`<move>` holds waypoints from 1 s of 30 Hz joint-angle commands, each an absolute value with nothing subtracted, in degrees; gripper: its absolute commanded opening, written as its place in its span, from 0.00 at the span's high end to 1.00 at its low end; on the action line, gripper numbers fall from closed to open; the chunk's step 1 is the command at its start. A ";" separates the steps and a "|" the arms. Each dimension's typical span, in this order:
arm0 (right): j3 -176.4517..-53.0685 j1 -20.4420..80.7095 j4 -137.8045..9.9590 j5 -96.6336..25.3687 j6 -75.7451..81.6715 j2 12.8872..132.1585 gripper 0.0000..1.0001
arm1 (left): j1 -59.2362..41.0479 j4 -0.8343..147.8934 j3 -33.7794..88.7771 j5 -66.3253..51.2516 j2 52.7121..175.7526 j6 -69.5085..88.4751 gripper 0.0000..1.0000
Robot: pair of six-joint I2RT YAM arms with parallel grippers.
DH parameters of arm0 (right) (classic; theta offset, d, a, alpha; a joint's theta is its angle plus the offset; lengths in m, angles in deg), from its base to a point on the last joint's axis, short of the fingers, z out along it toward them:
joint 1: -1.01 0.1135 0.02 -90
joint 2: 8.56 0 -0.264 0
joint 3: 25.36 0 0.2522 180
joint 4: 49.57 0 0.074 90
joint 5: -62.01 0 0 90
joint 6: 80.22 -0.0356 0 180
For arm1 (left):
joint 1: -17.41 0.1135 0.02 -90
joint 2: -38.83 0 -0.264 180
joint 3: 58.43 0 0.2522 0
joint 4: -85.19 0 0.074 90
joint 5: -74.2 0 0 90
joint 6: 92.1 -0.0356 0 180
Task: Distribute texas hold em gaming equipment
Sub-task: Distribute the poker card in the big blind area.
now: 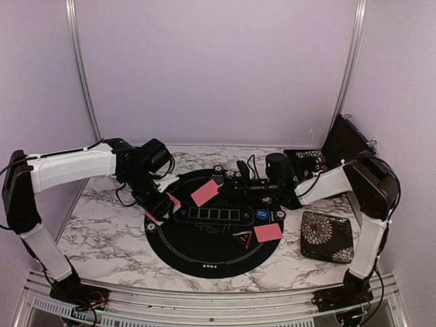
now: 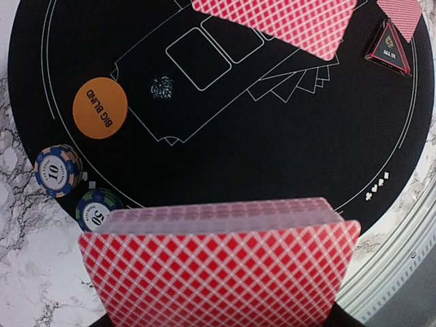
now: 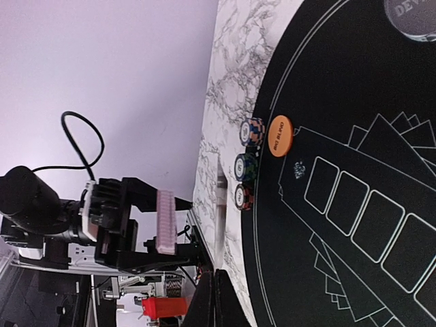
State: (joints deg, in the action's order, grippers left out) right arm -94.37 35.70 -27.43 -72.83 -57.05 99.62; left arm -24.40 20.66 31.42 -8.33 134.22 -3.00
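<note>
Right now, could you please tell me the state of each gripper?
Left gripper: closed on the deck.
Right gripper: shut on one card.

Mostly bare near half of mat (image 1: pixel 204 253); chip stacks (image 2: pixel 58 170) and orange button (image 2: pixel 100 107) at its rim.

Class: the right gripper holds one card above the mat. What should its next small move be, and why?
Probably lower the right gripper and its pinched card onto a bare part of the mat, away from the dealt card lying by the triangle marker; the left gripper holds the deck, ready for another.
</note>
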 commanded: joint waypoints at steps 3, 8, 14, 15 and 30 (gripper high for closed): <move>-98.89 36.28 -27.99 -72.26 -55.01 104.64 1.00 | -23.34 21.50 30.31 -8.67 130.69 -2.54 0.45; -102.60 39.22 -28.98 -71.94 -54.62 108.86 1.00 | -22.94 21.50 29.96 -8.79 130.24 -2.54 0.45; -108.28 43.16 -30.18 -71.89 -54.83 114.45 1.00 | -22.60 21.50 30.05 -8.78 130.56 -2.54 0.45; -109.34 43.72 -30.58 -71.85 -54.74 115.12 1.00 | -22.59 21.50 30.05 -8.69 130.66 -2.54 0.45; -113.56 49.07 -33.11 -72.73 -54.27 119.40 1.00 | -22.54 21.50 30.09 -8.43 130.85 -2.56 0.45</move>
